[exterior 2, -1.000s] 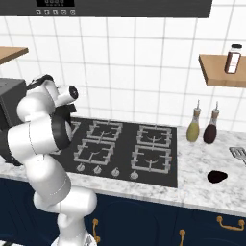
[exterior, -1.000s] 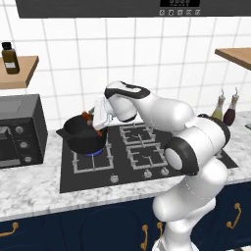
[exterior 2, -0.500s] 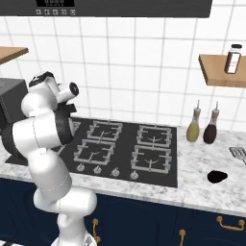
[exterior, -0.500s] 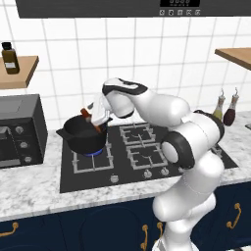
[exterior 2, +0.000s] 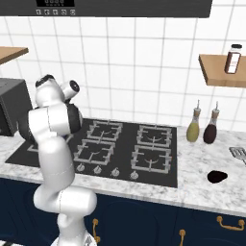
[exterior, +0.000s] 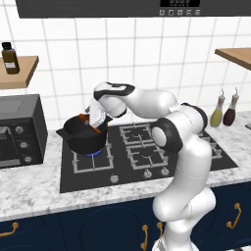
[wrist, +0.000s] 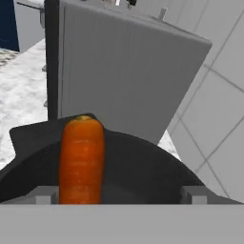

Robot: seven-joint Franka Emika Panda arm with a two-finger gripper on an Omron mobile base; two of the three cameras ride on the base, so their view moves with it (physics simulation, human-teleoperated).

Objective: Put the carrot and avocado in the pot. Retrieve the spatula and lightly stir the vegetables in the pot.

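The bench [exterior 2: 202, 185] is pale marble with grey veining, running over navy cabinet fronts with brass handles. Near its right end lies a dark, glossy avocado [exterior 2: 217, 176], and just beyond it, at the edge of the right base view, the light-grey slotted blade of the spatula [exterior 2: 239, 153]. A flat black hob [exterior 2: 125, 151] with grey wire grates sits in the bench's middle.

On the near left burner stands the pot [exterior: 84, 137], round, deep and matte black, with flat side handles. The tool [exterior: 96, 121] hangs at its mouth with fingers spread wide, one pale fingertip [wrist: 46, 194] on each side. The carrot [wrist: 82, 159], a smooth orange cylinder with a rounded end, stands between them inside the pot's rim; whether it touches either finger, I cannot tell.

Left of the pot is a boxy grey microwave [exterior: 19, 130]. Farther right, two slim bottles [exterior 2: 203, 126], olive and dark red, stand against the white tiled wall.
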